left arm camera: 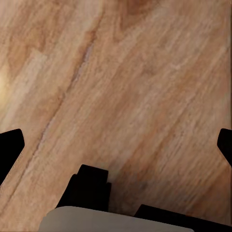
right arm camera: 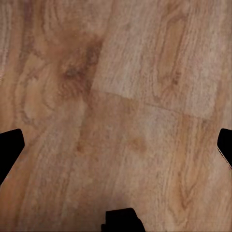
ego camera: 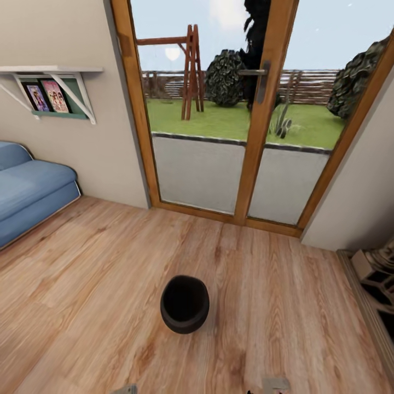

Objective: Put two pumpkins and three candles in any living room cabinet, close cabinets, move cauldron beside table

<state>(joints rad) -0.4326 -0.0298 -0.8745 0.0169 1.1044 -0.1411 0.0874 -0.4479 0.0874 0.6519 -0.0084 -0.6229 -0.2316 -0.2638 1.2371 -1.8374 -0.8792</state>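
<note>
The black round-bellied cauldron (ego camera: 184, 304) stands upright on the wooden floor, straight ahead of me, and its inside looks dark and empty. My left gripper (left arm camera: 116, 145) is open above bare floorboards, its dark fingertips (left arm camera: 10, 147) spread wide with nothing between them. My right gripper (right arm camera: 116, 145) is open too, over bare planks, its fingertips (right arm camera: 9, 147) far apart. Neither gripper touches the cauldron. The pumpkins, candles, cabinet and table are out of view.
A glass patio door (ego camera: 219, 137) with a wooden frame faces me behind the cauldron. A blue sofa (ego camera: 27, 191) sits at the left under a wall shelf (ego camera: 52, 82). Pale shelving (ego camera: 377, 271) stands at the right edge. Open floor surrounds the cauldron.
</note>
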